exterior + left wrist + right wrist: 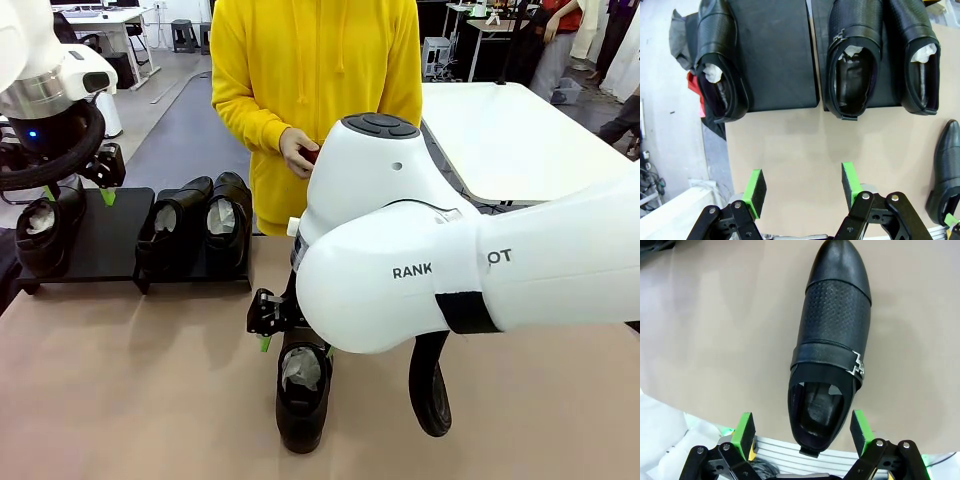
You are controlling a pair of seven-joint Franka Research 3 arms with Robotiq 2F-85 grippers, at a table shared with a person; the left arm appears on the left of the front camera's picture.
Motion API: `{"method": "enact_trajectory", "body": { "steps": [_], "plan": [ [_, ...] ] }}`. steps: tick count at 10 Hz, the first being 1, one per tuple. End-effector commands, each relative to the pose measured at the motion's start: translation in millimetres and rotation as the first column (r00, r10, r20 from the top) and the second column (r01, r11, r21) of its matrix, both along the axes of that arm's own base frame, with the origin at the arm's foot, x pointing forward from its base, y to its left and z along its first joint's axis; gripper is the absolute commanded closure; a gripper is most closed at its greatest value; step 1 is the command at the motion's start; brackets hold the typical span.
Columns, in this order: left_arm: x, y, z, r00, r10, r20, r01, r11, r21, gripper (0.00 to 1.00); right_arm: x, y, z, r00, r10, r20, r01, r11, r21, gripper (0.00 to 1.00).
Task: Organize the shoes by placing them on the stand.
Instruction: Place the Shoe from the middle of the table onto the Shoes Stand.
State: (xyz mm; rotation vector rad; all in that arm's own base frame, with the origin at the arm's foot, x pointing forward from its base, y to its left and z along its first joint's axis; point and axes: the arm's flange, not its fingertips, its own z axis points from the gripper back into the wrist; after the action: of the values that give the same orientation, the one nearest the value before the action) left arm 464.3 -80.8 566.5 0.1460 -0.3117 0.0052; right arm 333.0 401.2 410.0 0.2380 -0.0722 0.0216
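Three black dress shoes [855,65] sit on the stand [775,55]; a fourth [832,345] lies on the tabletop [130,390] between the right gripper's [802,432] wide jaws; left gripper's [802,187] jaws wide, empty.

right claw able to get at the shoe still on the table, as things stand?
Probably yes. The right claw is open, with the heel of the shoe between its green pads; bare table lies around the shoe and nothing blocks it.
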Motion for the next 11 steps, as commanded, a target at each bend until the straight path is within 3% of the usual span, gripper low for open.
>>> {"method": "enact_trajectory", "body": {
  "steps": [1,6,7,9,11],
  "plan": [
    [0,1,1,1.000,0.008,0.012,-0.008,1.000,0.010,0.22,2,7,4,1.000,-0.022,0.004,0.022,1.000,0.016,0.00],
    [0,0,0,1.000,0.000,0.000,0.000,1.000,0.000,0.22,1,2,2,1.000,0.000,0.001,0.000,1.000,0.004,0.00],
    [-28,-40,-19,0.994,-0.107,0.014,0.107,0.994,-0.019,0.22,7,-33,11,0.993,-0.112,0.029,0.114,0.988,-0.106,0.00],
    [-88,-100,-31,0.984,-0.174,0.028,0.172,0.984,0.040,0.22,0,-131,32,0.931,-0.365,0.026,0.366,0.925,-0.104,0.00],
    [-128,-145,-33,0.995,-0.093,0.035,0.092,0.995,0.044,0.22,-11,-198,46,0.837,-0.547,0.033,0.547,0.837,-0.010,0.00]
  ]
}}
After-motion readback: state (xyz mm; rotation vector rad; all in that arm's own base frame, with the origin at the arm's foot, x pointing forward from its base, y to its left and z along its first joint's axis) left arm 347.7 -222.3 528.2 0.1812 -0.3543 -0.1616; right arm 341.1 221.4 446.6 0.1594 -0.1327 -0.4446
